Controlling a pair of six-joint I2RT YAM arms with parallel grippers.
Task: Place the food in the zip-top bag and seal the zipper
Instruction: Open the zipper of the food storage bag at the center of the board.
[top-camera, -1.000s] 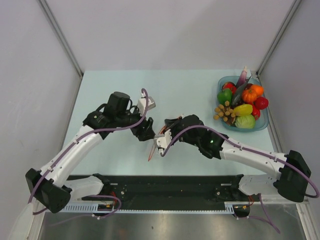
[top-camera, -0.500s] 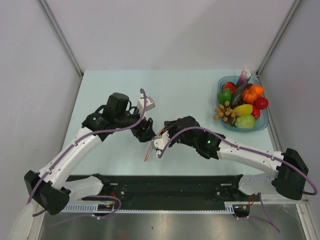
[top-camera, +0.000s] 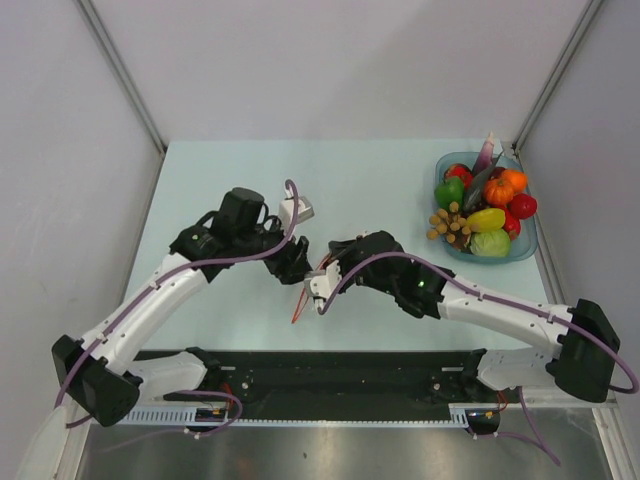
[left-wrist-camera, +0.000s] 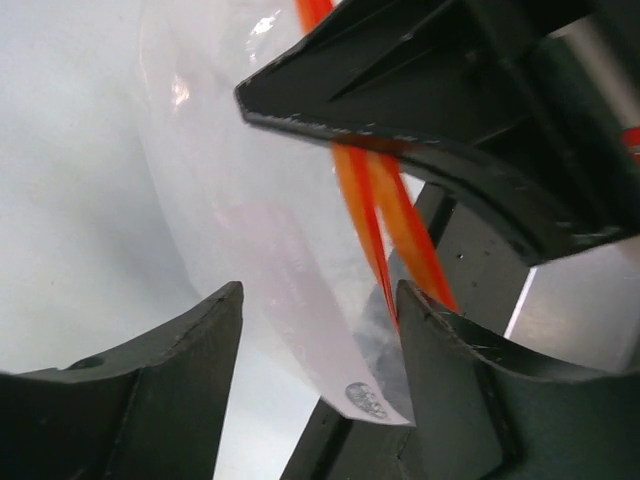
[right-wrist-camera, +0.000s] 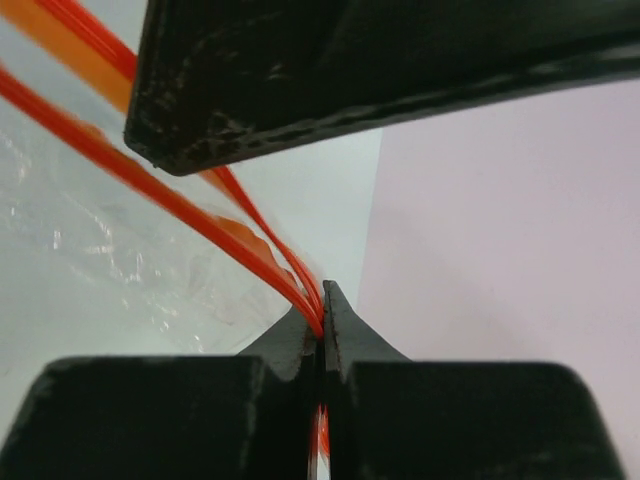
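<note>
The zip-top bag (left-wrist-camera: 250, 220) hangs between my two grippers above the table's near middle. Its zipper (right-wrist-camera: 150, 180) is an orange-red strip, seen in the top view (top-camera: 298, 306) as a short slanted line. My right gripper (right-wrist-camera: 322, 305) is shut on the zipper at one end of the mouth; it is also in the top view (top-camera: 319, 289). My left gripper (left-wrist-camera: 320, 295) is open, its fingers (left-wrist-camera: 170, 380) on either side of the bag near the zipper, not pinching it; it is also in the top view (top-camera: 297, 268). The food (top-camera: 487, 203) is piled in the blue tray at the far right.
The translucent blue tray (top-camera: 530, 240) sits against the right wall at the table's far right. A black rail (top-camera: 330, 370) runs along the near edge by the arm bases. Grey walls close in the left, right and back.
Both grippers have shifted only slightly near the table's middle. The zipper strip swung a little left, then back. The right gripper has kept its hold on it.
</note>
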